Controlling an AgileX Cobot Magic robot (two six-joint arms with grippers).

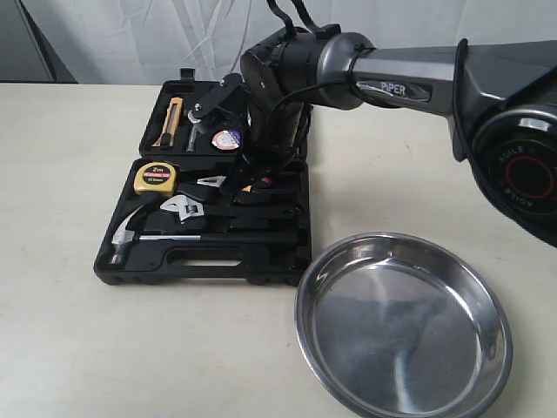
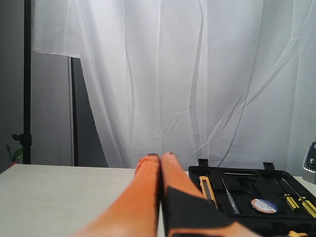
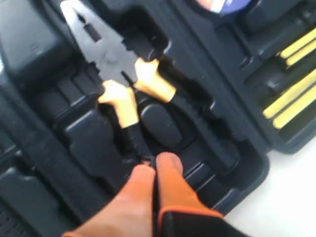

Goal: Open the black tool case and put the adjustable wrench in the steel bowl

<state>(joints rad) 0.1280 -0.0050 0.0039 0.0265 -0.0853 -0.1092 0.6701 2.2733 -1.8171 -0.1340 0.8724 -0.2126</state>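
Note:
The black tool case (image 1: 209, 259) lies open at the table's middle left, its lid flat behind it. In the lower tray lies the adjustable wrench (image 1: 188, 207), silver jaw head to the left and black handle running right under my right arm. The steel bowl (image 1: 402, 324) stands empty at the front right, beside the case. My right gripper (image 3: 155, 165) is shut just above the tray (image 3: 84, 143), its tips at the end of the orange-handled pliers (image 3: 118, 74). My left gripper (image 2: 159, 159) is shut and empty, raised well short of the case.
A hammer (image 1: 129, 235) and a yellow tape measure (image 1: 155, 177) share the tray. The lid holds a yellow utility knife (image 1: 171, 120), a tape roll (image 1: 226, 138) and yellow-handled screwdrivers (image 3: 291, 98). A white curtain hangs behind the table.

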